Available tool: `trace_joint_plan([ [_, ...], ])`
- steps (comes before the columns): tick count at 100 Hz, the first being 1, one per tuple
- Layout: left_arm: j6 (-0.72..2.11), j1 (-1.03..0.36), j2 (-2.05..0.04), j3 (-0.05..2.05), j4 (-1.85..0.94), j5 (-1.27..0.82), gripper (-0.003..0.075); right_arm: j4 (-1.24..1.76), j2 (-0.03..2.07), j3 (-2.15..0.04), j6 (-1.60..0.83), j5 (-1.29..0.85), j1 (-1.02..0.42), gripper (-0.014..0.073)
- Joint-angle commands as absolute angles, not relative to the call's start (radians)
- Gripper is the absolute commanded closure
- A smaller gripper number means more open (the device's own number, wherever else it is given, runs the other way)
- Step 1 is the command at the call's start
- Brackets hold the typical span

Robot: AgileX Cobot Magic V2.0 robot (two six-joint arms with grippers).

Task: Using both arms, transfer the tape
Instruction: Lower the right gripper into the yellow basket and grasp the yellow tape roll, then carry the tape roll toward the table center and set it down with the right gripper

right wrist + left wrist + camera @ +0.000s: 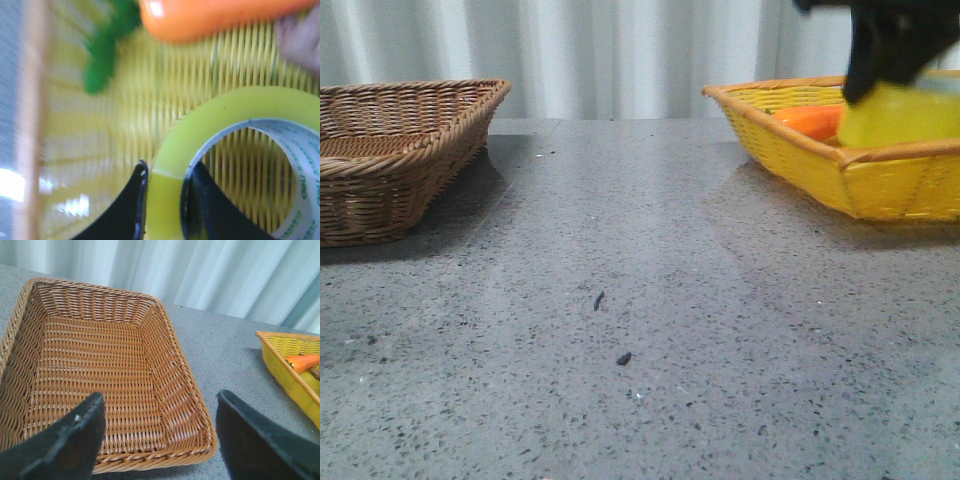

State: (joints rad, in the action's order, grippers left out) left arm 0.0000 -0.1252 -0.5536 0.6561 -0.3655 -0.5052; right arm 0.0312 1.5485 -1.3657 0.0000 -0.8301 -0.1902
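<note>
The tape [235, 117] is a wide glossy yellow roll with a white lettered core. My right gripper [167, 172] is shut on its wall, one finger outside and one inside the core. In the front view the right gripper [880, 60] holds the tape [898, 115] over the yellow basket [880, 185] at the far right. My left gripper [160, 405] is open and empty above the near corner of the brown wicker basket [75, 305]; it is out of the front view.
An orange carrot-shaped object [215, 17] with green leaves [102, 55] lies in the yellow basket beside the tape, also seen in the front view [808, 122]. The brown basket [420, 150] stands at the far left. Grey speckled tabletop [620, 300] lies between the baskets.
</note>
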Motion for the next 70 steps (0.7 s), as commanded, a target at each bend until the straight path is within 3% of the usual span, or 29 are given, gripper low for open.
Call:
trace_joint_plan([
  [1,0.000,-0.128,-0.563,0.684,-0.385,-0.432,0.0282,0.023,1.442,-1.483,-0.014,-0.716,-0.231,0.0652],
  [20,0.000,-0.128,-0.593,0.684,-0.385,-0.432,0.0282,0.061,1.440,-1.694,-0.014,-0.698,-0.384,0.0652],
  [39,0.000,-0.128,-0.615,0.684,-0.385,-0.432,0.0282,0.087,1.518,-1.756,-0.014,-0.703,-0.508,0.0652],
  [70,0.000,-0.128,-0.618,0.684,-0.385,-0.452,0.0282,0.101,1.741,-1.756,-0.014,-0.840,-0.542,0.0655],
])
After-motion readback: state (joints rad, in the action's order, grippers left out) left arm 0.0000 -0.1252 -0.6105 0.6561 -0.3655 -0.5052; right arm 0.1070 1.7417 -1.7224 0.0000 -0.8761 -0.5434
